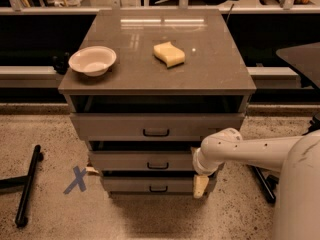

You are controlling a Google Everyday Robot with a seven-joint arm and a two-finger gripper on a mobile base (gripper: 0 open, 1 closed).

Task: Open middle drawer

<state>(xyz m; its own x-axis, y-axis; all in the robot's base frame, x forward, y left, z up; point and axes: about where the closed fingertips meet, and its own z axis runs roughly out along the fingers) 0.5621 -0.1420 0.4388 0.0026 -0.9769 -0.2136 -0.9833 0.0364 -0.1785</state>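
The grey cabinet (150,79) has three stacked drawers. The middle drawer (125,160) has a flat grey front and a small black bar handle (158,165) at its centre. Its front stands about in line with the other two, with a dark gap above it. My gripper (200,185) hangs downward from the white arm (240,149) at the right end of the drawer fronts. It is level with the bottom drawer (130,184), to the right of and below the middle handle. It holds nothing that I can see.
A white bowl (92,60) and a yellow sponge (169,53) lie on the cabinet top. The top drawer (115,126) has a wider handle. A blue tape X (76,179) and a black stand leg (27,185) are on the floor at left. Another black leg (262,181) is at right.
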